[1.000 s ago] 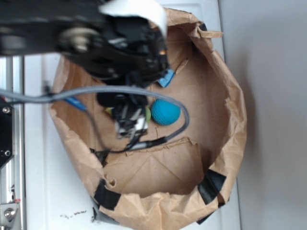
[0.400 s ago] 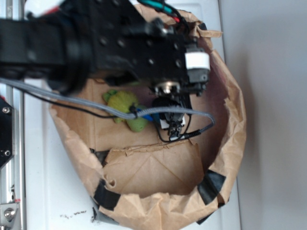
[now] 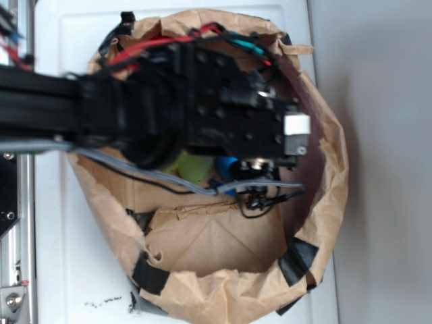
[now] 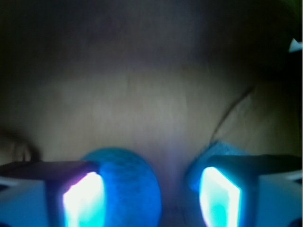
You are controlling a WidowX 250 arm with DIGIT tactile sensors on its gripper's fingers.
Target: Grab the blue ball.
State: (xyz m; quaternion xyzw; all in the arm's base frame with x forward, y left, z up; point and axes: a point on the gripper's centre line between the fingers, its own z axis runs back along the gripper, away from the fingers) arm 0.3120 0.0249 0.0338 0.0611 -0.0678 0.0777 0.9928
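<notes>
Reaching down into the brown paper bag (image 3: 324, 175), the gripper (image 4: 150, 191) had its fingers (image 4: 220, 194) spread wide, closed on nothing. The blue ball (image 4: 129, 187) lay on the bag's floor between them, right against the finger at the wrist view's left and clear of the other. From outside, only a sliver of it showed under the arm (image 3: 202, 108), beside the green toy (image 3: 192, 167).

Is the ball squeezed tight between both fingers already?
No. In the wrist view the ball sits against one finger, with a clear gap to the other finger.
</notes>
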